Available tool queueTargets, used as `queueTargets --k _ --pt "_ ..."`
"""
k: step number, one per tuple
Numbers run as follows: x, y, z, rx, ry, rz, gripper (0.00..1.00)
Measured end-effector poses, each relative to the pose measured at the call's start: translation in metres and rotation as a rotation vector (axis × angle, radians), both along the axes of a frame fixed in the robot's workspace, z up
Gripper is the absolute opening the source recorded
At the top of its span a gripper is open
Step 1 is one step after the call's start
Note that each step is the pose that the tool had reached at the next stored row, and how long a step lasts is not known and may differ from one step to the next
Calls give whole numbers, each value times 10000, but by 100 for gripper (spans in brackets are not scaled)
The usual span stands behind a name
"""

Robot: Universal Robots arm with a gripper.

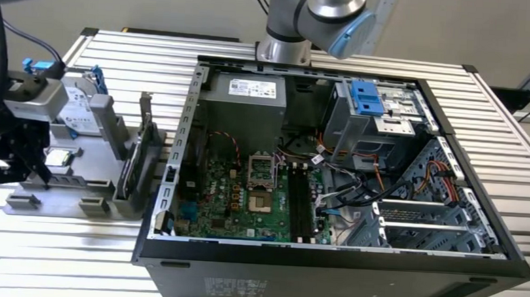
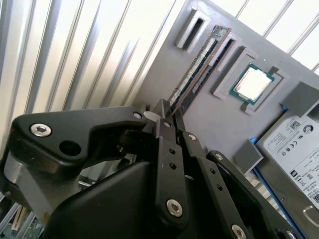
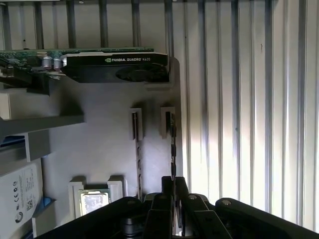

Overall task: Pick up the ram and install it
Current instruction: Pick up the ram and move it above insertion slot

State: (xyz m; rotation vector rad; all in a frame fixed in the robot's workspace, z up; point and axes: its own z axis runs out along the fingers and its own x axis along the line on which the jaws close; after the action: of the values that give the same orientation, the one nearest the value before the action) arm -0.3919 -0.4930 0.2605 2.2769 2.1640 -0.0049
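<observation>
The ram (image 2: 200,63) is a slim dark green stick held on edge in my gripper above the grey parts tray (image 2: 164,55). It appears edge-on as a thin line (image 3: 172,142) in the first wrist view. My gripper (image 2: 168,110) sits over the stick's near end, its two black fingers drawn together on either side of it (image 3: 174,180). The ram is out of its slot. In the exterior view the gripper (image 1: 38,176) hangs over the tray (image 1: 63,202) at the exterior view's left. The open computer case (image 1: 336,173) lies beside the tray, with the motherboard's memory slots (image 1: 303,208) exposed.
On the tray are a square silver processor (image 2: 251,82), a hard drive (image 2: 299,144) with a blue bracket, and an upright graphics card (image 3: 117,67). Cables and drive bays (image 1: 376,107) crowd the case. Everything sits on a ribbed metal table (image 1: 50,260).
</observation>
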Motion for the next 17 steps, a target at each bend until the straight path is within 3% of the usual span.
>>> queueTargets --k 17 --pt "-1 0 124 0 0 -1 0"
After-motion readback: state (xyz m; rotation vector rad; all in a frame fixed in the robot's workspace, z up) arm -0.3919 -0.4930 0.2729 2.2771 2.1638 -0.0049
